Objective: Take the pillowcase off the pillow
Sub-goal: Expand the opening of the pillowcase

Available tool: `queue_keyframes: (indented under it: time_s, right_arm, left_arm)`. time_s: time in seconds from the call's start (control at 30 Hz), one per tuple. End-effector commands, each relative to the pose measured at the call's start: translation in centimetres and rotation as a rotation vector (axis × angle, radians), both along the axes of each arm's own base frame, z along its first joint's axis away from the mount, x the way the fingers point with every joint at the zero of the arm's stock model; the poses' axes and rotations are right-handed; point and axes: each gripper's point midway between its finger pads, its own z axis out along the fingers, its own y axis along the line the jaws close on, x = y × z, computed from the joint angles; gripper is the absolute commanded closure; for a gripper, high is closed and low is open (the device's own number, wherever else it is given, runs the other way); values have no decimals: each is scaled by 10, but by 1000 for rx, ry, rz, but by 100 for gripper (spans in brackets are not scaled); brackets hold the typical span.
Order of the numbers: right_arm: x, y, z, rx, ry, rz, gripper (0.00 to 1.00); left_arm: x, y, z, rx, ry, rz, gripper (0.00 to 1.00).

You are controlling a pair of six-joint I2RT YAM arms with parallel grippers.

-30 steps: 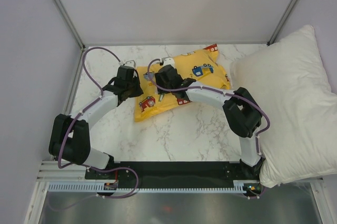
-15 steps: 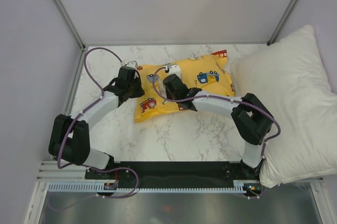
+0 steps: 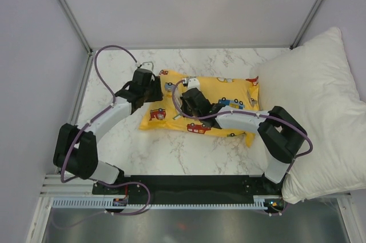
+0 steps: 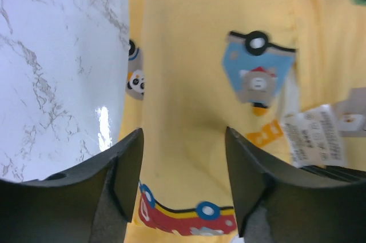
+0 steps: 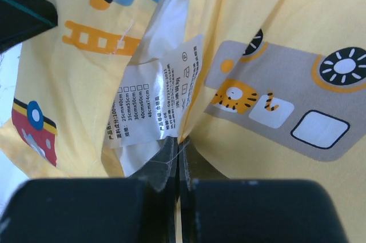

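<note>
Right gripper (image 5: pixel 177 157): fingers clenched on the pillowcase (image 3: pixel 226 91) hem, beside the care label (image 5: pixel 154 106). Left gripper (image 4: pixel 182 140): fingers spread, straddling printed fabric. The pillowcase lies just beside the large white pillow (image 3: pixel 320 111), its long axis running away from it and its opening across the upper face, nearer the far end. Step, as judged: parting the mouth. The next move probably calls for gripping the pale pillow (image 5: pixel 167 17) inside.

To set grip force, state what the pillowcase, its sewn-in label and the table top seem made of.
The pillowcase: soft woven cloth, probably cotton, matte; it creases and folds, with printed vehicles. The label: thin white ribbon, likely synthetic, faintly smooth, carrying printed text. The table top: hard marble-look slab, stone or laminate unclear, glossy; a light glare shows on it.
</note>
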Motion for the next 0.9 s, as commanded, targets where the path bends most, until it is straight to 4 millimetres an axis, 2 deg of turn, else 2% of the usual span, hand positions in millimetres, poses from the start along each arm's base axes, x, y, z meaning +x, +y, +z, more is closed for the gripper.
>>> queue_keyframes:
  time_s: [0.0,0.07,0.1,0.13,0.2,0.23,0.4,0.63,0.8,0.87]
  right_arm:
    - [-30,-2,-45,-39,131,53,100]
    - [-30,0,-45,-18,129,50,100]
    - [-30,1,-44,-9,127,48,100]
    - [-31,2,-44,-5,128,51,100]
    - [-31,4,-42,5,124,48,100]
    - [-32,5,-39,11,118,50,100]
    - [-37,9,-29,54,101,54,100]
    - [-44,11,-18,91,81,60,100]
    - [-46,4,-21,77,77,47,100]
    - [-45,2,-21,74,71,39,100]
  left_arm:
    - [0,-5,78,36,-259,29,32]
    - [-19,-16,84,31,-274,2,27]
    - [-27,-17,95,10,-302,11,26]
    - [-37,-28,99,-4,-312,-23,25]
    - [-48,-35,96,-11,-311,-44,25]
    - [-53,-41,91,-8,-299,-55,25]
    - [-56,-43,45,47,-178,-24,26]
    - [-50,-47,17,79,-112,18,25]
    - [-55,-56,-11,96,-13,-8,25]
    - [-58,-61,-18,91,11,-27,30]
